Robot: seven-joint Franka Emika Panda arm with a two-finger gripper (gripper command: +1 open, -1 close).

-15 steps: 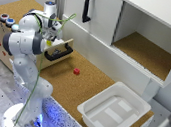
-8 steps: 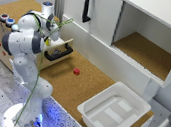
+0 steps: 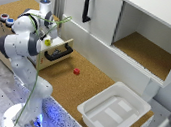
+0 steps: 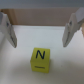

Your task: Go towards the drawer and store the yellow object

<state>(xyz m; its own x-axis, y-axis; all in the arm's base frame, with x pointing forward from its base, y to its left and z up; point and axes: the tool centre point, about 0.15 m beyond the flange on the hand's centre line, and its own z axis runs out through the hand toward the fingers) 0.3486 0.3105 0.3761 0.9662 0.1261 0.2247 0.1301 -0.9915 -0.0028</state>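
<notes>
The drawer [image 3: 62, 46] is pulled open from the pale-wood box at the exterior view's left, its black bar handle [image 3: 58, 53] facing the table. My gripper [image 3: 48, 37] hangs over the open drawer. A small spot of yellow, the yellow object [image 3: 47, 42], shows just under it. In the wrist view the yellow object [image 4: 40, 59] is a cube with a black letter N, lying on a pale surface. My gripper [image 4: 39, 30] is open above it, and its fingers [image 4: 6, 30] stand well apart and do not touch the cube.
A small red block [image 3: 76, 71] lies on the cork table in front of the drawer. A white plastic tub [image 3: 87, 109] stands at the front right. Behind are a tall white door with a black handle [image 3: 87, 8] and an open cabinet bay [image 3: 147, 51].
</notes>
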